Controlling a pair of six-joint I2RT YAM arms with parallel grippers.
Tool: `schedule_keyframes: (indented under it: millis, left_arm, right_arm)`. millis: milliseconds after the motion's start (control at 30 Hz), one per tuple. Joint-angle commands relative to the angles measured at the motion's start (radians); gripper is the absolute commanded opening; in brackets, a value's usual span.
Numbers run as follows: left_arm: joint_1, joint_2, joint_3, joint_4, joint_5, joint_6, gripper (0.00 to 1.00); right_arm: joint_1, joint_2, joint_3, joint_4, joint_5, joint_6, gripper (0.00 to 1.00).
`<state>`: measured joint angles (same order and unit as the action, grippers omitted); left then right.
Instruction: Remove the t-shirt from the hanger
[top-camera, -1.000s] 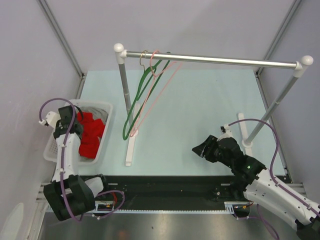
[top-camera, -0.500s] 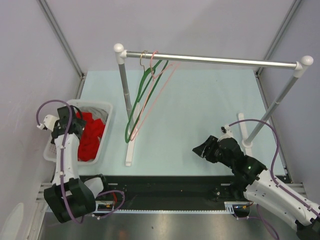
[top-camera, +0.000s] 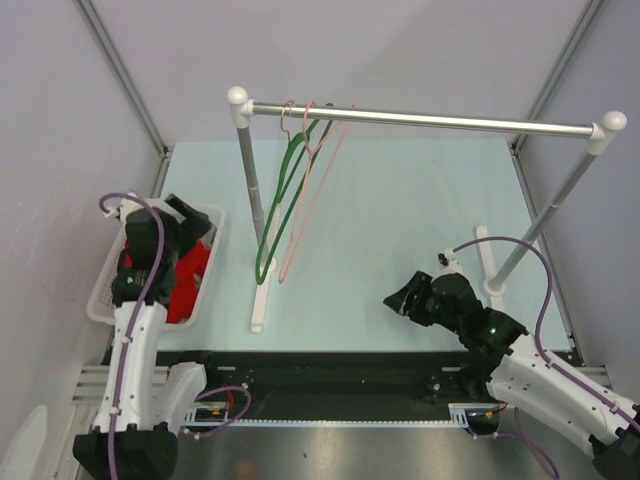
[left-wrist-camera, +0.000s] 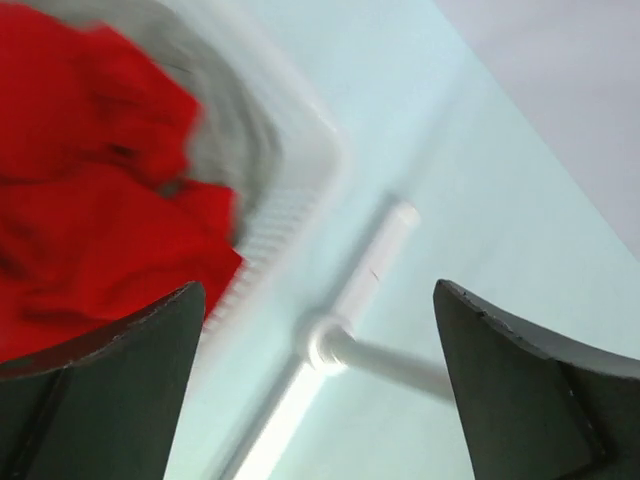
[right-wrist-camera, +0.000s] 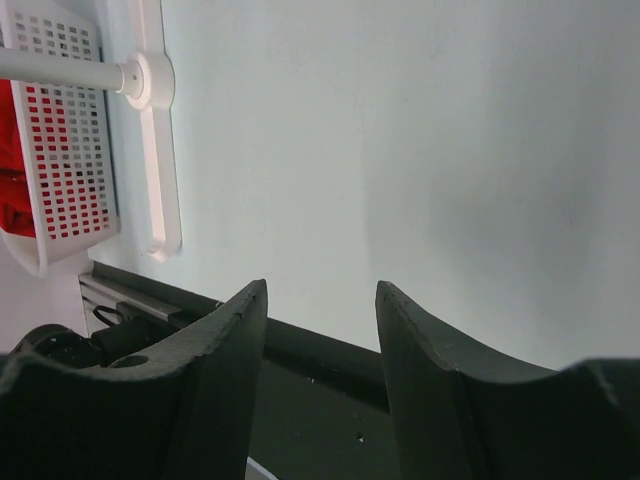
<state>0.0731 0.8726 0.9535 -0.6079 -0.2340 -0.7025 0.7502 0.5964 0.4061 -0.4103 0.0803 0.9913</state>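
The red t-shirt (top-camera: 188, 285) lies crumpled inside the white basket (top-camera: 103, 300) at the left; it also shows blurred in the left wrist view (left-wrist-camera: 90, 210). A green hanger (top-camera: 285, 190) and a pink hanger (top-camera: 312, 185) hang bare on the rail (top-camera: 430, 121). My left gripper (top-camera: 190, 228) hovers over the basket's far right corner, open and empty (left-wrist-camera: 315, 288). The right gripper (top-camera: 405, 297) sits low at the near right, open with nothing between its fingers (right-wrist-camera: 320, 288).
The rack's left post (top-camera: 250, 190) and its white foot (top-camera: 258, 300) stand just right of the basket. The right post (top-camera: 545, 215) stands by the right arm. A black rail (top-camera: 330, 370) runs along the near table edge.
The left gripper has opened, letting go of the t-shirt, and swung right over the basket. Both hangers have swung to hang straighter. The right arm is still.
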Motion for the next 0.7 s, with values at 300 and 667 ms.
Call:
schedule_keyframes:
  millis: [300,667]
  left_arm:
    - [-0.134,-0.362,-0.418,0.264,0.884,0.089,0.91]
    - [-0.723,-0.158,-0.604,0.762,0.834,0.043,0.94]
  right_arm:
    - [-0.006,-0.001,-0.001,0.031,0.007,-0.011,0.53]
    - [-0.009,0.014,-0.056,0.217,-0.024,-0.029,0.52]
